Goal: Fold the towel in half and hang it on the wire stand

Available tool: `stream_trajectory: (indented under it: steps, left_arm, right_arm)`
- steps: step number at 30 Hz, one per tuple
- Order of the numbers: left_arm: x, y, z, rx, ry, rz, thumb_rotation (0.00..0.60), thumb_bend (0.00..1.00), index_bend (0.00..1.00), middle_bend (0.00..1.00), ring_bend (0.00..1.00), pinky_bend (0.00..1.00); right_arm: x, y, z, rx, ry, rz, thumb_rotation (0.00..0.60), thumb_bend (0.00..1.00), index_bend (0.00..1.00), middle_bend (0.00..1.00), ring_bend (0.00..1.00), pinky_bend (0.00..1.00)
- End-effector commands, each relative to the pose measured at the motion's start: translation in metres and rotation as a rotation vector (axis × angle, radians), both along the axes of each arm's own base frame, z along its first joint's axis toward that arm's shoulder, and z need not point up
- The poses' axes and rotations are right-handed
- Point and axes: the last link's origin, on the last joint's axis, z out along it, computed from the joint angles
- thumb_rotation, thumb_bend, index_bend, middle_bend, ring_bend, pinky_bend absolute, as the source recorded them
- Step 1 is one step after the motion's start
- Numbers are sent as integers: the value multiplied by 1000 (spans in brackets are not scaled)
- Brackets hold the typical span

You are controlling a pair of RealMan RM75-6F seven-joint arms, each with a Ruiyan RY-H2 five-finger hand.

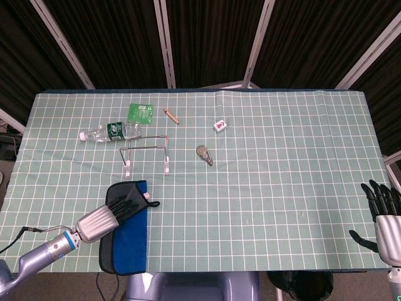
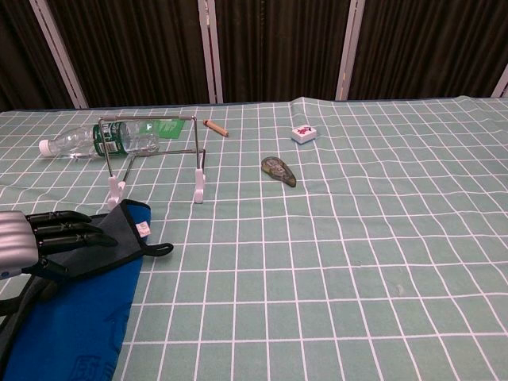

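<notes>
where my left hand (image 1: 119,205) lies at the near left of the surface (image 1: 282,157), its dark fingers (image 2: 67,234) grip the grey upper layer of the towel (image 1: 131,238), whose blue side shows beside them. a small white tag and dark loop stick out at the towel's far corner. just beyond it stands the wire stand (image 1: 147,153) on white feet, bare, with a plastic bottle (image 1: 106,132) and a green packet (image 1: 141,112) behind it. further right i see a brown stick (image 1: 171,116), a grey tape dispenser (image 1: 205,155) and a small white box (image 1: 219,125). my right hand (image 1: 383,210) hangs off the near right edge, fingers spread, holding nothing.
</notes>
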Motion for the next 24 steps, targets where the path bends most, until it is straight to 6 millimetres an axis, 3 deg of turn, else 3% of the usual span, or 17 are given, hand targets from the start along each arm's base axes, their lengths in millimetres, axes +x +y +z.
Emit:
stream_trajectory:
  steps: [1,15,16,17,20,21,24]
  left_arm:
    - [-3,0,3,1,9,1,600,525,770,0,0,0]
    - [-11,4,3,19,30,1,600,525,746,0,0,0]
    - [-12,4,3,21,33,0,600,524,705,0,0,0]
    - [-12,4,3,26,37,2,600,508,584,0,0,0]
    - [-14,4,5,38,37,30,600,291,112,0,0,0]
    - [-14,4,6,41,33,37,600,214,29,0,0,0]
    - [-14,4,12,44,19,56,600,143,0,0,0,0]
  right_arm:
    - [0,0,0,1,0,-1,600,0,0,0,0,0]
    - [1,0,-1,1,2,0,600,0,0,0,0,0]
    - [1,0,-1,1,2,0,600,0,0,0,0,0]
    - [1,0,-1,1,2,0,600,0,0,0,0,0]
    - [1,1,0,0,2,-1,600,0,0,0,0,0]
    - [1,1,0,-1,1,-1,600,0,0,0,0,0]
    - [1,1,0,-1,0,0,600,0,0,0,0,0]
